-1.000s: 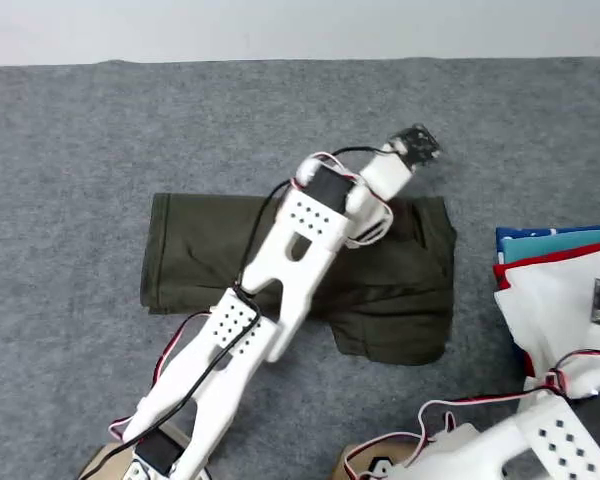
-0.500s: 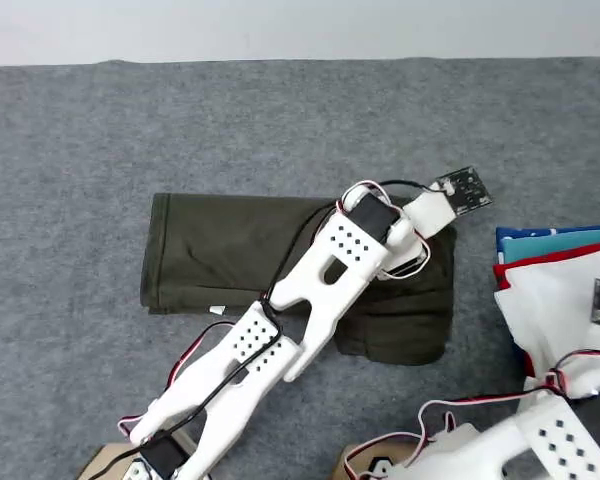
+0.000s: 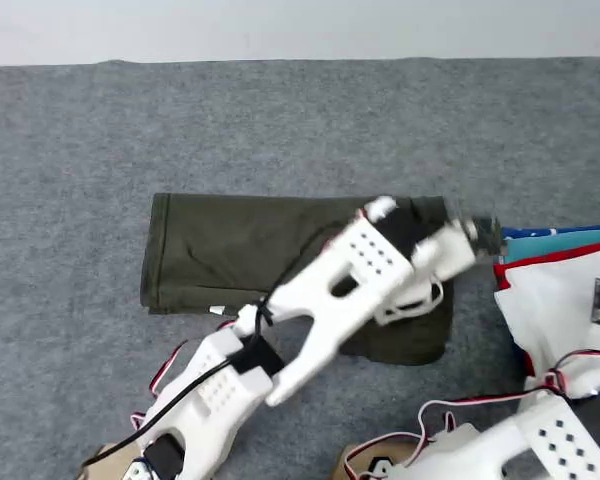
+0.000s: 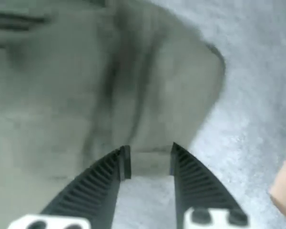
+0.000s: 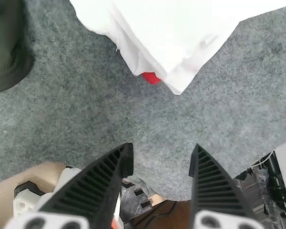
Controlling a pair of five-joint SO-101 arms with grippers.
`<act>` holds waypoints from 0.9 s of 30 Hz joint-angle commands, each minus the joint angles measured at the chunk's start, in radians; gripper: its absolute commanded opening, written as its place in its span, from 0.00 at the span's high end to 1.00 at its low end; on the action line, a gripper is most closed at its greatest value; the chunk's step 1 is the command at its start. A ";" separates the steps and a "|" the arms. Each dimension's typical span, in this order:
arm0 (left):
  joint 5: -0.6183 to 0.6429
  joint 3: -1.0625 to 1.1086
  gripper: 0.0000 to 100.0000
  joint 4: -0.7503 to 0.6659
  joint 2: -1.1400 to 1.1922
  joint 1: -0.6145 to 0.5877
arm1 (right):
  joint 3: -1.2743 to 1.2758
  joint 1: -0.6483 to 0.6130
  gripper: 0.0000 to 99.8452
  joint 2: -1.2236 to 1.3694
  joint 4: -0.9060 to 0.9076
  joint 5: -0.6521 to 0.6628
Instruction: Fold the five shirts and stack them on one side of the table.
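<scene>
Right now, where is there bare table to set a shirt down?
Bare table runs wide between the green shirt and the far edge, and left of that shirt. Crowded: the narrow gap between the shirt and the stack, where the left gripper hangs, and the near right by the right arm.

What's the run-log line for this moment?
left jaws: open, over dark green shirt edge | right jaws: open, above grey mat by white shirt | stack: white shirt on top
</scene>
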 commanded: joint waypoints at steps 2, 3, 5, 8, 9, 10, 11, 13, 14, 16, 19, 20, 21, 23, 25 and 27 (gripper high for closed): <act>-0.032 0.081 0.85 -0.063 -0.078 0.011 | 0.031 0.008 0.80 -0.015 -0.025 0.009; -0.041 0.094 0.85 -0.075 -0.077 0.011 | 0.031 0.008 0.80 -0.015 -0.024 0.009; -0.055 0.119 0.85 -0.094 -0.077 0.011 | 0.031 0.008 0.80 -0.015 -0.024 0.009; -0.089 0.156 0.83 -0.121 -0.072 0.011 | 0.031 0.008 0.80 -0.015 -0.025 0.009; -0.094 0.165 0.82 -0.132 -0.061 0.011 | 0.031 0.008 0.80 -0.015 -0.025 0.009; -0.095 0.170 0.81 -0.141 -0.049 0.011 | 0.031 0.008 0.80 -0.015 -0.025 0.009; -0.095 0.170 0.81 -0.149 -0.034 0.011 | 0.031 0.008 0.80 -0.015 -0.025 0.009; -0.104 0.165 0.81 -0.153 -0.002 0.011 | 0.031 0.008 0.80 -0.015 -0.025 0.009; -0.120 0.159 0.81 -0.152 0.015 0.011 | 0.031 0.008 0.80 -0.015 -0.025 0.009; -0.137 0.143 0.81 -0.147 0.052 0.011 | 0.031 0.008 0.80 -0.015 -0.025 0.009; -0.138 0.108 0.82 -0.141 0.100 0.008 | 0.031 0.008 0.80 -0.015 -0.025 0.009; -0.138 0.090 0.83 -0.130 0.110 0.008 | 0.031 0.008 0.80 -0.015 -0.025 0.009; -0.138 0.067 0.85 -0.117 0.126 0.008 | 0.031 0.008 0.80 -0.015 -0.025 0.009; -0.138 0.027 0.91 -0.100 0.146 0.008 | 0.031 0.008 0.80 -0.015 -0.025 0.009; -0.138 -0.010 0.97 -0.091 0.163 0.008 | 0.031 0.008 0.80 -0.015 -0.025 0.009; -0.138 -0.051 1.00 -0.060 0.172 0.008 | 0.031 0.008 0.80 -0.015 -0.025 0.009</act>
